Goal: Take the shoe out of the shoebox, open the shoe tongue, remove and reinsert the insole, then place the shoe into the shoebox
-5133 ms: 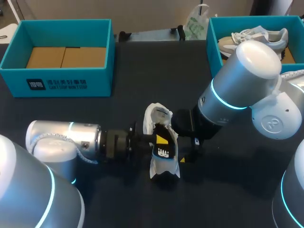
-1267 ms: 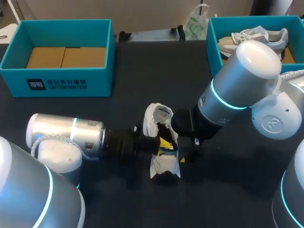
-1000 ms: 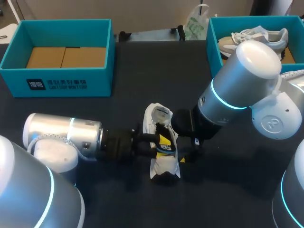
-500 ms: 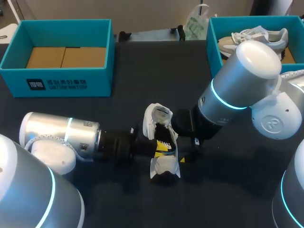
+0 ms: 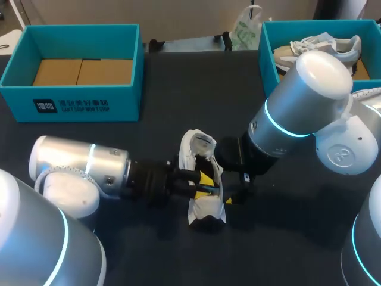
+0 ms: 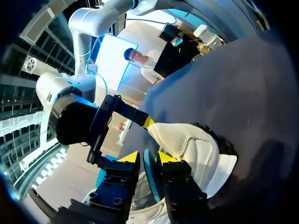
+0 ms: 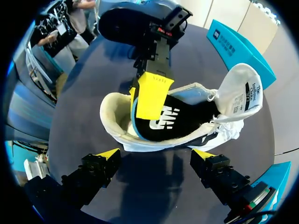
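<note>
Head view: the shoe (image 5: 201,179) lies on the tabletop (image 5: 178,107), outside the boxes

Left wrist view: the left claw (image 6: 148,161) is clenched on the blue insole (image 6: 150,176)

Right wrist view: the right claw (image 7: 156,156) is spread wide before the shoe

It seems the insole step; next, move it slowly along the shoe

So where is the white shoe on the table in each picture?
Head view: shoe at the middle of the table.
Left wrist view: shoe just ahead of the left gripper.
Right wrist view: shoe ahead of the open right gripper.
Shared landmark: the insole pinched by the left gripper, in all three.
</note>
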### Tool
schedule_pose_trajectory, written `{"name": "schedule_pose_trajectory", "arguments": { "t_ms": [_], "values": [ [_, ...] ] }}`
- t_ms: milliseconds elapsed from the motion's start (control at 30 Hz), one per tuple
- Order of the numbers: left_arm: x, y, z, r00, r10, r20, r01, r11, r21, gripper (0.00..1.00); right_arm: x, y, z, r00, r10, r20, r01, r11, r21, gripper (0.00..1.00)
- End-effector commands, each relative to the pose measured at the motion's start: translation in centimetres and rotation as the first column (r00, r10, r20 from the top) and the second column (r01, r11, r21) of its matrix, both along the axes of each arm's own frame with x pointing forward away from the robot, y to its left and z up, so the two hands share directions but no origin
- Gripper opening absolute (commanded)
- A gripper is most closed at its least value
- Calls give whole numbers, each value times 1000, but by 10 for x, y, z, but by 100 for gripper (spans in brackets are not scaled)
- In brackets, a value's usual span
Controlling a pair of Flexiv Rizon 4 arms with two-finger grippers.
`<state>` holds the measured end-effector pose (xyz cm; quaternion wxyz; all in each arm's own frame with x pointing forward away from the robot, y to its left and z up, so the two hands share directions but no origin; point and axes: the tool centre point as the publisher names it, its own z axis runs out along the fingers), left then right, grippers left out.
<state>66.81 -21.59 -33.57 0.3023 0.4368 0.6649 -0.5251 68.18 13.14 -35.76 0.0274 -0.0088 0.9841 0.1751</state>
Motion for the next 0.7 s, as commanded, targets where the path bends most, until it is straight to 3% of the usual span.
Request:
{"name": "schedule_pose_trajectory", "arguments": {
  "t_ms": [33,167,367,700],
  "values": [
    [-11,13,13,1000,16,1,-16,1000,21,29,-1,0,-1,1000,0,2,0,1000,1,100],
    [-13,18,19,1000,26,-13,-26,999,21,32,-1,0,-1,1000,0,2,0,1000,1,100],
    [-13,26,22,999,23,-31,-21,997,68,24,-1,0,-1,1000,0,2,0,1000,1,100],
    [-11,43,19,999,7,-51,2,984,178,29,-1,0,-1,1000,0,2,0,1000,1,100]
  ]
}}
